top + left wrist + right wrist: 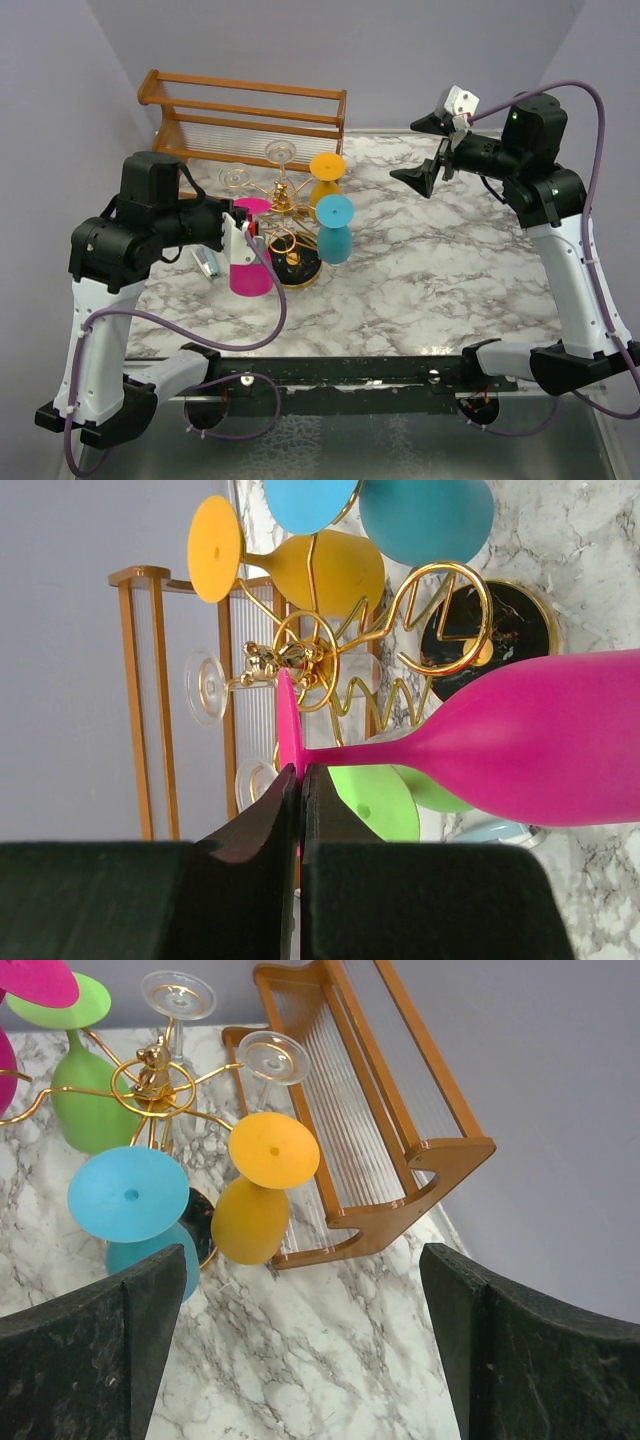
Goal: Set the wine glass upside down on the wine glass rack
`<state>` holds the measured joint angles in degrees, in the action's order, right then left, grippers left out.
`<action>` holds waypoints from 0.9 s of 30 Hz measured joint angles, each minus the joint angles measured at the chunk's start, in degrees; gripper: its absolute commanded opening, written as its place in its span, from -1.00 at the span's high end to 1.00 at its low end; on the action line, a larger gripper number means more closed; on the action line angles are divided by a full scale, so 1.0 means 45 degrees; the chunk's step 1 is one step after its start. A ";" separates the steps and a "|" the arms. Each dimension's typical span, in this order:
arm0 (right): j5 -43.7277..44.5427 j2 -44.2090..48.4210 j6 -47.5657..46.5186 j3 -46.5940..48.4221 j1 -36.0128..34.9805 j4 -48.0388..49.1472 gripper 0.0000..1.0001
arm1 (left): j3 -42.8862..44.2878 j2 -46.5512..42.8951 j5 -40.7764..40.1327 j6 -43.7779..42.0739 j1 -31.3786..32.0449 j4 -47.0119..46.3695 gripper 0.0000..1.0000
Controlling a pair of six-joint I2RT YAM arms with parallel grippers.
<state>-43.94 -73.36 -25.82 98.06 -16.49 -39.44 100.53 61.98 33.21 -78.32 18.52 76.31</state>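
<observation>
Between my left fingertips, the wine glass [520,740] is sitting inverted. My left gripper [300,772] is pressing fully closed on the edge of its foot [285,715], which is facing up while the bowl is pointing down. So the long axis is running vertically, straight down from my grip; my wrist view is showing it sideways only because that camera is rolled over.

The wine glass rack [283,205] is standing just beside the glass, on the side toward the table's middle, its gold looped arms reaching out at about stem height. I am judging that the coming move is turning on that short sideways gap: the stem should be sliding into a loop with the foot resting above the wire. Whether the stem is lying inside a loop now, I cannot tell, since wire and stem are overlapping in my view.

My right gripper [422,150] is hanging well apart at the far right, jaws spread wide and holding nothing, so my left arm is much the nearer. A blue glass [333,228] and a yellow glass [325,178] are occupying the rack's other side.
</observation>
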 measured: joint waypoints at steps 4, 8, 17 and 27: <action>0.0049 0.0000 -0.0005 -0.0010 0.0000 0.0005 -1.00 | -0.0063 0.0044 0.0015 -0.0505 0.0073 0.0005 1.00; 0.0141 0.0000 -0.0015 -0.0078 0.0000 0.0000 -1.00 | -0.0204 0.0136 0.0058 -0.0908 0.0160 0.0005 1.00; 0.0243 0.0000 -0.0126 -0.0155 0.0005 0.0000 -1.00 | -0.0826 0.0238 0.0277 -0.1350 0.0316 -0.0325 1.00; 0.0253 0.0000 -0.0175 -0.0165 0.0005 0.0000 -0.99 | -0.1078 0.0243 0.0287 -0.1695 0.0500 -0.1025 1.00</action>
<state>-42.81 -73.36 -26.61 97.32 -16.47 -39.44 95.68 63.07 34.50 -85.95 20.78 71.70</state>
